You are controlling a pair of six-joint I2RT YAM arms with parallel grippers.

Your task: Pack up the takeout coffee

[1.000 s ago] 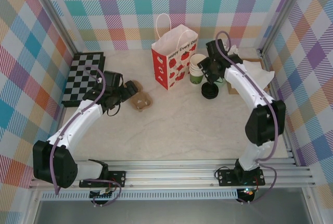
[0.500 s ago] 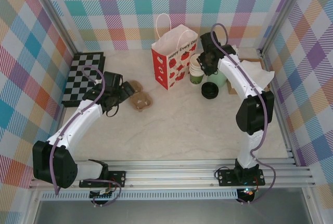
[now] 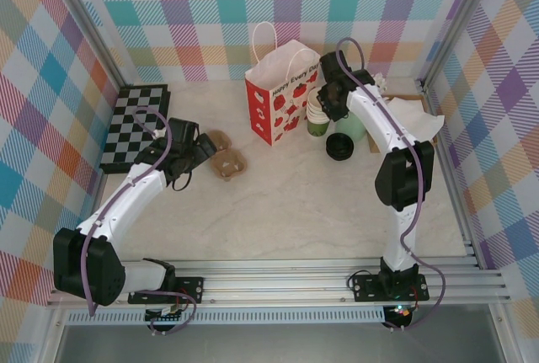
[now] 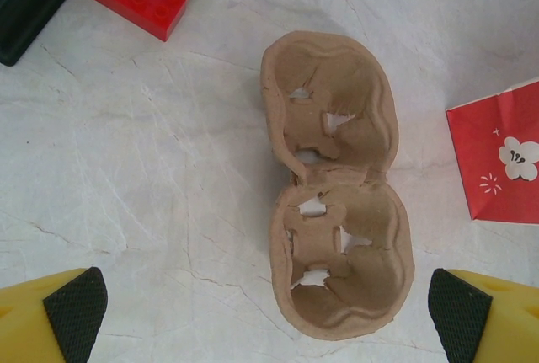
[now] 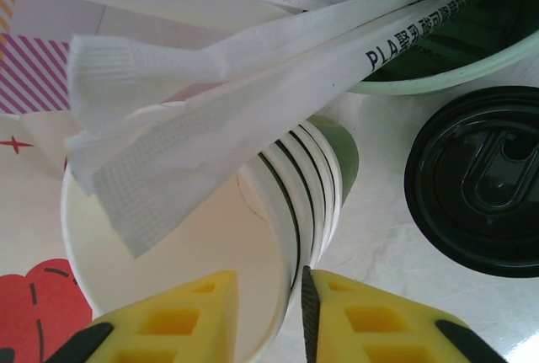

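The right end effector point(image 5: 269, 283) is pinching the rim of the lidless cup stack point(image 5: 194, 262); the left end effector point(image 4: 268, 304) is hovering released over the pulp carrier point(image 4: 337, 186). The black lids are lying just beside the stack. Likely light and crushable: grasp the lids by their edges.

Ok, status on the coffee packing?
Left tool open over pulp cup carrier. Right tool pinching rim of stacked paper cups; black lids beside, untouched. Wrapped straws draped across the stack.
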